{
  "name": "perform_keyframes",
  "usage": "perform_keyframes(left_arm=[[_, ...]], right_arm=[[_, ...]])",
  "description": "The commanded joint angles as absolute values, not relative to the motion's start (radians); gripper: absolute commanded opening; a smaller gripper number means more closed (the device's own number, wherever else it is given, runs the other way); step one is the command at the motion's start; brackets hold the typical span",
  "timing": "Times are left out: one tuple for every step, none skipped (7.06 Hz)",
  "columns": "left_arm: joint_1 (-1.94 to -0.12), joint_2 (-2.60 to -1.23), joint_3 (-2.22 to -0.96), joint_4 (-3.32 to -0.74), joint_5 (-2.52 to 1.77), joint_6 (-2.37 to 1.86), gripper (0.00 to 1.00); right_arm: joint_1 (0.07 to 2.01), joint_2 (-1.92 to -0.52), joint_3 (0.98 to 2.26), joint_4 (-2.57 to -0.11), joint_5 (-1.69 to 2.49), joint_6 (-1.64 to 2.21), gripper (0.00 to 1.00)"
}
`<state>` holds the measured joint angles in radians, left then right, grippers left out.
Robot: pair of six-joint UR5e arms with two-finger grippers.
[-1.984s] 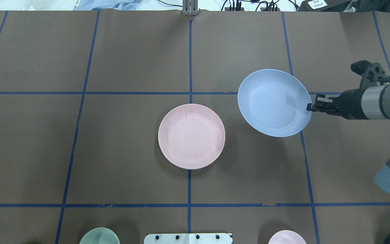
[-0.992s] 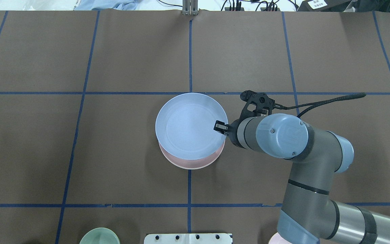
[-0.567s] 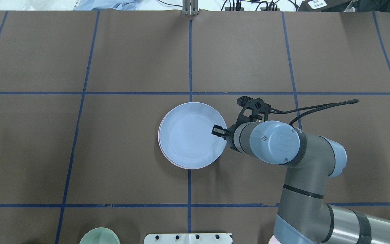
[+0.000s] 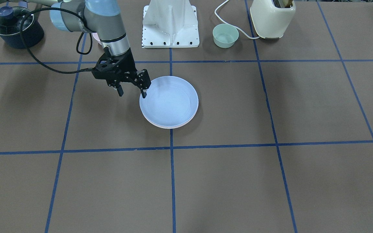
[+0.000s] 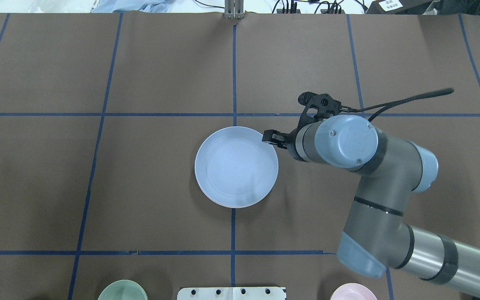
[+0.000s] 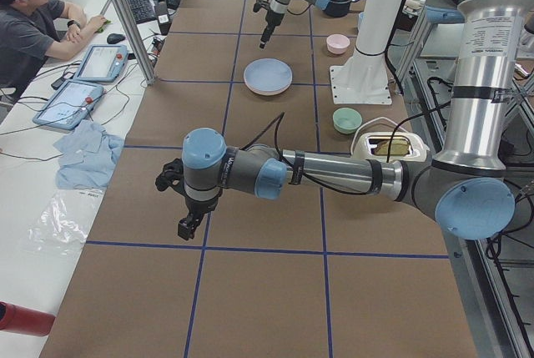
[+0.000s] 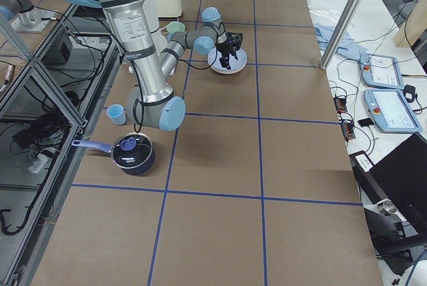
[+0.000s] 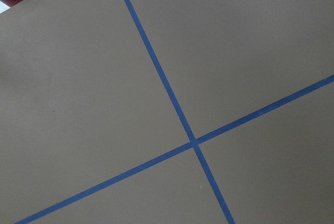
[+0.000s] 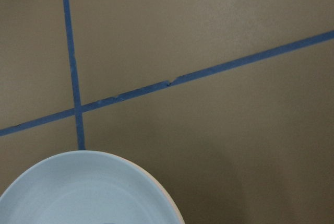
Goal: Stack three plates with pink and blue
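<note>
The light blue plate (image 5: 236,166) lies on top of the stack at the table's middle; it also shows in the front view (image 4: 169,101) and the right wrist view (image 9: 83,192). A thin rim of the pale pink plate (image 4: 171,127) shows under it. The cream-white plate is hidden. My right gripper (image 4: 132,92) is open and empty. It hangs just above and outside the blue plate's rim, and shows in the overhead view (image 5: 274,141). My left gripper (image 6: 188,224) shows only in the left side view, far from the stack; it is empty, but I cannot tell whether it is open or closed.
A small green bowl (image 4: 225,35) and a cream toaster (image 4: 272,16) stand near the white robot base (image 4: 171,26). A small pink bowl (image 5: 353,291) and a dark lidded pot (image 4: 16,27) are on the right arm's side. An operator (image 6: 33,24) sits beside the table.
My right arm carried the blue plate from the right over the pink plate and set it down on it. The gripper then opened and lifted off the rim.
</note>
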<state>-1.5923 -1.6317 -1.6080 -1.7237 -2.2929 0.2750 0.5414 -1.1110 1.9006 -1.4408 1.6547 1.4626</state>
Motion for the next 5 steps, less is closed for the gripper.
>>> perform_keyframes(left_arm=[[-1.592,-1.620,-1.603,-1.666,-2.292,0.212,1.00],[-1.592,-1.597,-1.608,-1.637,-2.293,0.212,1.00],[-1.592,-1.574,-1.605,-1.628,-2.313,0.212,1.00],[-1.592,-1.553,-1.609,-1.614,-2.359,0.212,1.00],[-1.592,-1.545,-1.608,-1.614,-2.396,0.210,1.00]], right_arm=[[0.770,-1.117,1.899,-1.538,1.892,1.193,1.00],[0.884,-1.124,1.896,-1.595,1.990,1.037,1.00],[0.988,-1.147,1.879,-1.638,2.070,0.849,1.00],[1.085,-1.173,1.832,-1.644,2.148,0.672,1.00],[1.180,-1.207,1.771,-1.641,2.202,0.493,1.00]])
